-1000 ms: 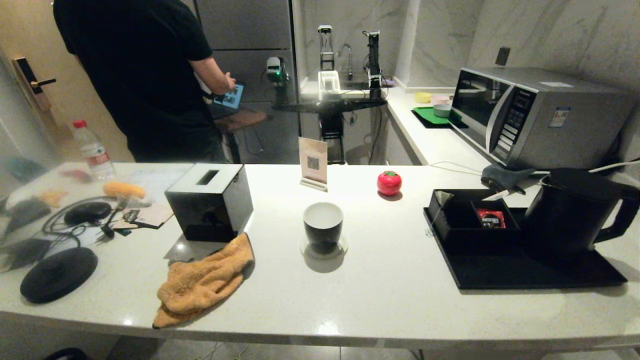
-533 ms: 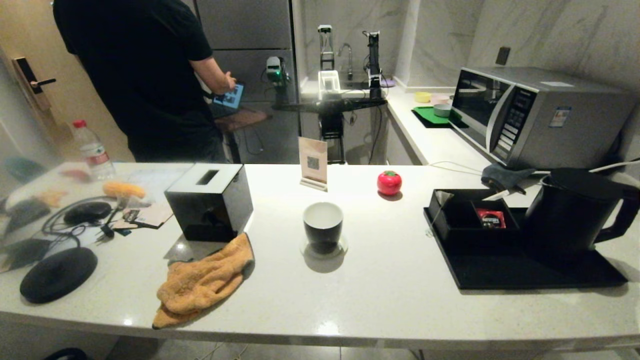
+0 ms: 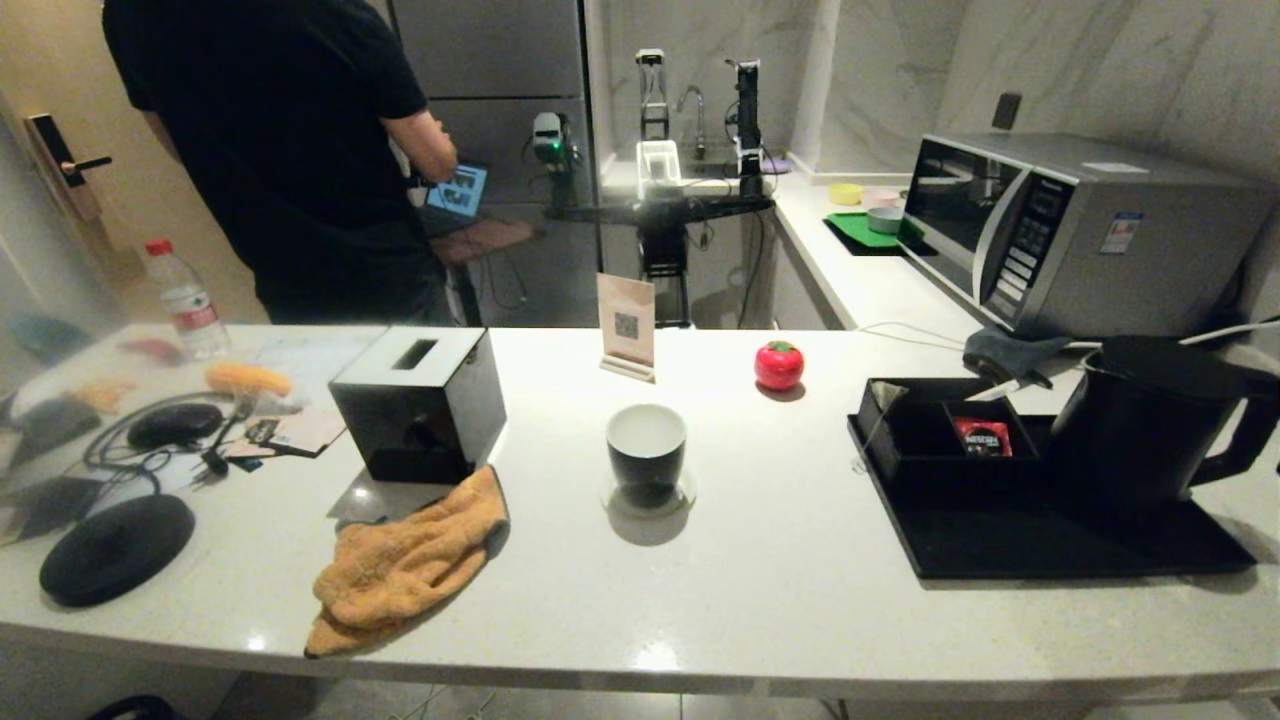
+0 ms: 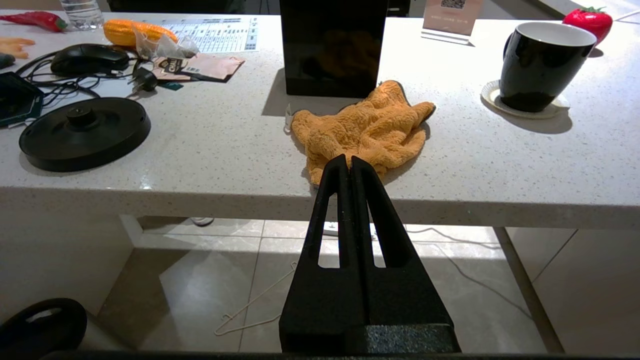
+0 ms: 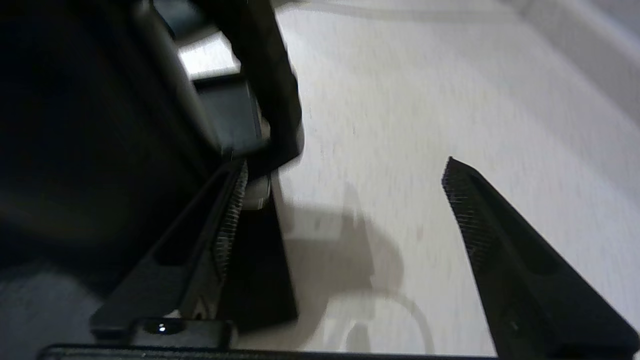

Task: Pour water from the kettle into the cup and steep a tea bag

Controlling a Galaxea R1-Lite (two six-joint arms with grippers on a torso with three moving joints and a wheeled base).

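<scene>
Judging the kettle (image 3: 1140, 425) at the right edge of the head view, on the black tray (image 3: 1010, 545), I expect it to be heavy, rigid and sloshing if full; its loop handle (image 3: 1245, 430) is the sensible place to grip. The cup (image 3: 646, 447) stands mid-frame on the bench (image 3: 780, 600), light and breakable. My right end effector (image 5: 345, 200) appears only in its own wrist view, jaws spread wide, holding nothing, close beside the handle. The left end effector (image 4: 348, 167), pinched together and empty, shows only in the left wrist view, its tips in front of the orange cloth.
</scene>
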